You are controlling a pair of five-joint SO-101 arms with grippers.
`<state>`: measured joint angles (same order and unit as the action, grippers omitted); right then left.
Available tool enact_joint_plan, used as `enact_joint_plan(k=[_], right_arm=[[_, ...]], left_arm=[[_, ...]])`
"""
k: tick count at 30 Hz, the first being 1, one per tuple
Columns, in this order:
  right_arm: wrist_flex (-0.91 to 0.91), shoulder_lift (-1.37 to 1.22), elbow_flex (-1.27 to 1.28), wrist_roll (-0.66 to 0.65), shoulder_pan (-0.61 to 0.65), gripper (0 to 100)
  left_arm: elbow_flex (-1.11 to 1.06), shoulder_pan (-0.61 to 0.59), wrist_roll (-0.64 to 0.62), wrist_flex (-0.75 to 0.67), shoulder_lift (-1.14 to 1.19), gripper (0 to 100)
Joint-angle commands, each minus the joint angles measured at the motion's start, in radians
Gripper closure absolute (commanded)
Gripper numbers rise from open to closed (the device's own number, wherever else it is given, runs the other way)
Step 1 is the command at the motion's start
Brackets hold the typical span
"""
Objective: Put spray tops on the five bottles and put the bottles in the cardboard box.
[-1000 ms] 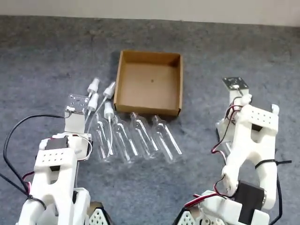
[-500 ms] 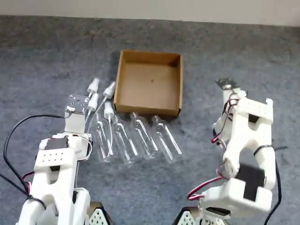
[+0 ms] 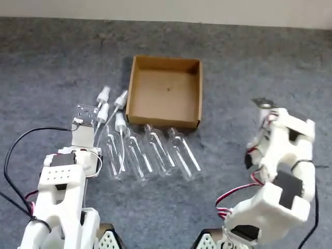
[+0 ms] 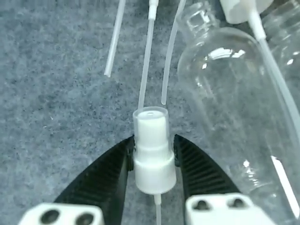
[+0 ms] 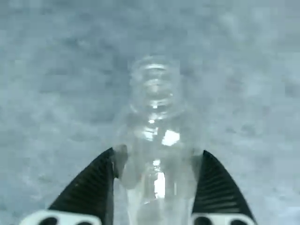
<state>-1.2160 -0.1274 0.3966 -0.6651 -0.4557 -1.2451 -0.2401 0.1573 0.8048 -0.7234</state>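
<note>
swinging rightward, your right tool [image 5: 158, 157] grips a clear plastic bottle [image 5: 154, 117]; your left tool [image 4: 153, 140] pinches a white spray top [image 4: 151, 126]; joining looks next.

High camera down over table [image 3: 259, 57] — wrist cameras close over bottles [image 3: 155, 151].

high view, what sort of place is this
Probably a robot practice bench: a grey felt-like table cover, two white desktop arms, and a cardboard box with clear bottles laid out beside it.
</note>
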Motion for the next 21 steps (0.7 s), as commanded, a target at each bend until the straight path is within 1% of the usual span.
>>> enact_joint_plan(k=[1, 4, 7, 13, 21], right_arm=[[0.051, 0.013, -0.058, -0.009, -0.093, 91.9], [0.047, 0.010, -0.099, -0.006, -0.128, 91.8], [0.044, 0.010, -0.125, -0.006, -0.131, 90.7], [0.042, 0.008, -0.122, -0.009, -0.099, 74.3], [0.042, 0.012, -0.130, -0.006, -0.042, 73.5]], left_arm=[[0.004, 0.022, 0.008, -0.014, -0.022, 100], [0.004, 0.022, 0.008, -0.014, -0.022, 100], [0.004, 0.022, 0.008, -0.014, -0.022, 100], [0.004, 0.022, 0.008, -0.014, -0.022, 100], [0.004, 0.022, 0.008, -0.014, -0.022, 100]])
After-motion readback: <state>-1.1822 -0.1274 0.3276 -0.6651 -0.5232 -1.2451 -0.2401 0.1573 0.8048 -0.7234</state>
